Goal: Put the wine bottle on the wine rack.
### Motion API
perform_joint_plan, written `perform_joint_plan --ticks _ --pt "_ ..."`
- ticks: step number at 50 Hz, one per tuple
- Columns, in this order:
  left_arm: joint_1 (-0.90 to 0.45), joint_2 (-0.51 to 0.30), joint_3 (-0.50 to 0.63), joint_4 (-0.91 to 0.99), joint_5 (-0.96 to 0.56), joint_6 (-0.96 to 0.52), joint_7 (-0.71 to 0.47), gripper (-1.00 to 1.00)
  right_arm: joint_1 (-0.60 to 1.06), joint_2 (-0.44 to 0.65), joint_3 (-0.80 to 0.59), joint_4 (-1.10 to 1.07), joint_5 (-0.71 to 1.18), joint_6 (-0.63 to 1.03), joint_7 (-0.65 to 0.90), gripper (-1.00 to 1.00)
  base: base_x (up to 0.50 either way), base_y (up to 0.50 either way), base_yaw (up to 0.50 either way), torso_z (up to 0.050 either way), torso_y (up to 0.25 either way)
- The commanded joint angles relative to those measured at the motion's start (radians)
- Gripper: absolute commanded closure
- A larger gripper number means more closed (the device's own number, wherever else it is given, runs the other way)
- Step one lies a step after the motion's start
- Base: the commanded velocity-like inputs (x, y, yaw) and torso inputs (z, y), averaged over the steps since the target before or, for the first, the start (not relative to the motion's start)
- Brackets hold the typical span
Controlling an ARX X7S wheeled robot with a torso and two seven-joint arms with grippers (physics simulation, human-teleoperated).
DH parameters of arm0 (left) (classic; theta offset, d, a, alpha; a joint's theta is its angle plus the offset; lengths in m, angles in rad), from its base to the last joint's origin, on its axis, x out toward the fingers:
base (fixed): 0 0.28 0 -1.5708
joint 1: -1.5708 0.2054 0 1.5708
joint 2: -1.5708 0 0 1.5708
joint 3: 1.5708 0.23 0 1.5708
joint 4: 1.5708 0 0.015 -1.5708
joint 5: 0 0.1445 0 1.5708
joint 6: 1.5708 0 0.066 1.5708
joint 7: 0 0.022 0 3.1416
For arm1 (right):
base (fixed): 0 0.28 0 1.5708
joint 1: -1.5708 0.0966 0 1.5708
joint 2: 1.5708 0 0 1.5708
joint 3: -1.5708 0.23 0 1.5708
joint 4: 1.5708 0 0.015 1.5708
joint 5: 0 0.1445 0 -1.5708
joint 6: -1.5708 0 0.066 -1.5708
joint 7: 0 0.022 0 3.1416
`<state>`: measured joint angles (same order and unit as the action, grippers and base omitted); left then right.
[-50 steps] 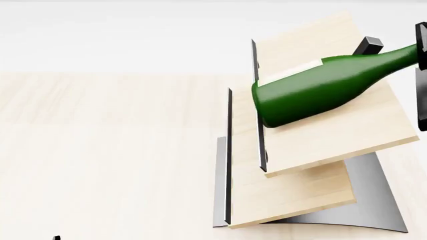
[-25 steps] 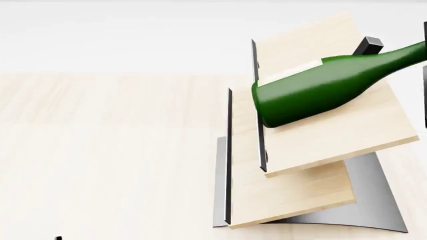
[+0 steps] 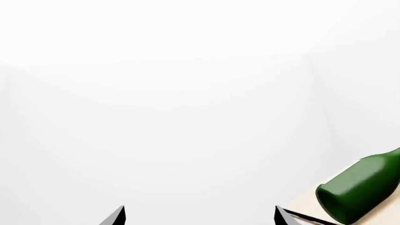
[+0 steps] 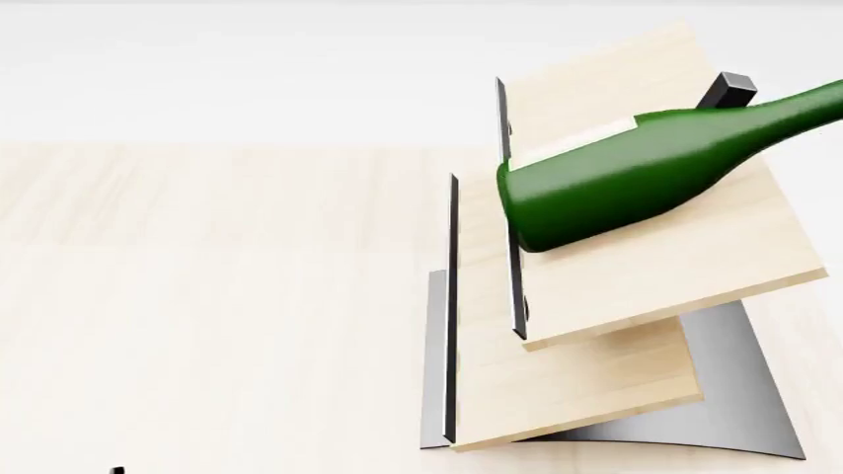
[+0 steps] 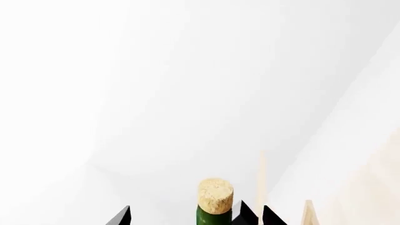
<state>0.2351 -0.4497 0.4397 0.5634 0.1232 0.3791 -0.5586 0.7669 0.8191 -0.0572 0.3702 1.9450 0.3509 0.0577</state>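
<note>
The dark green wine bottle (image 4: 619, 183) lies on its side on the upper tilted board of the wine rack (image 4: 658, 276). Its base rests against the dark edge strip (image 4: 507, 197), and its neck runs off the head view's right edge. In the right wrist view the tan cork (image 5: 216, 191) and green neck (image 5: 212, 218) stand between the spread fingers of my right gripper (image 5: 196, 217), which is open and not touching them. My left gripper (image 3: 200, 217) is open and empty. Off to one side of it are the wine bottle's base (image 3: 359, 192) and a corner of the wine rack (image 3: 300, 208).
The rack's lower board (image 4: 579, 380) and curved grey metal base (image 4: 744, 395) stand on the light-wood tabletop (image 4: 197, 296). A dark post (image 4: 728, 89) rises behind the upper board beside the bottle's shoulder. White walls lie beyond the table.
My right gripper, seen at the bottle's neck by the head view's right edge a second ago, has drawn away to the right and out of that view. The bottle has not moved.
</note>
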Motion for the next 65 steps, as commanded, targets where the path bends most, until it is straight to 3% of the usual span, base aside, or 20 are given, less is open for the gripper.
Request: perform_joint_plan --ticks 1,17,20,23,26,28,35,50,65 --pt "-0.001 0.001 0.006 -0.003 0.006 -0.001 -0.001 -1.00 -0.155 0.031 0.107 -0.168 0.022 -0.074 0.008 -1.00 0.00 0.00 0.00 0.000 0.000" --pt "-0.001 0.000 0.014 -0.003 0.011 0.000 -0.003 -1.00 -0.401 0.078 0.325 -0.528 -0.101 -0.250 0.122 -1.00 0.00 0.00 0.00 0.000 0.000" --pt "-0.003 -0.001 0.014 -0.009 0.010 0.005 -0.004 -1.00 -0.438 0.083 0.348 -0.603 -0.242 -0.315 0.218 -1.00 0.00 0.00 0.00 0.000 0.000" --pt "-0.002 -0.001 0.015 -0.007 0.010 0.005 -0.005 -1.00 -0.475 0.087 0.394 -0.659 -0.230 -0.322 0.225 -1.00 0.00 0.00 0.00 0.000 0.000" --pt "0.001 -0.002 0.016 -0.001 0.013 0.002 -0.005 -1.00 -0.510 0.091 0.420 -0.718 -0.346 -0.358 0.285 -1.00 0.00 0.00 0.00 0.000 0.000" --pt "0.001 -0.003 0.016 0.000 0.013 0.002 -0.006 -1.00 -0.531 0.089 0.449 -0.743 -0.324 -0.360 0.266 -1.00 0.00 0.00 0.00 0.000 0.000" --pt "-0.002 -0.003 0.018 -0.002 0.013 0.000 -0.006 -1.00 -0.597 0.056 0.523 -0.860 -0.529 -0.435 0.261 -1.00 0.00 0.00 0.00 0.000 0.000" --pt "-0.004 -0.005 0.020 -0.001 0.013 -0.003 -0.009 -1.00 -0.692 0.007 0.662 -1.071 -0.899 -0.479 0.413 -1.00 0.00 0.00 0.00 0.000 0.000" --pt "-0.005 -0.007 0.025 -0.006 0.013 0.002 -0.012 -1.00 -0.826 -0.126 0.955 -1.238 -0.783 -0.625 0.349 -1.00 0.00 0.00 0.00 0.000 0.000"
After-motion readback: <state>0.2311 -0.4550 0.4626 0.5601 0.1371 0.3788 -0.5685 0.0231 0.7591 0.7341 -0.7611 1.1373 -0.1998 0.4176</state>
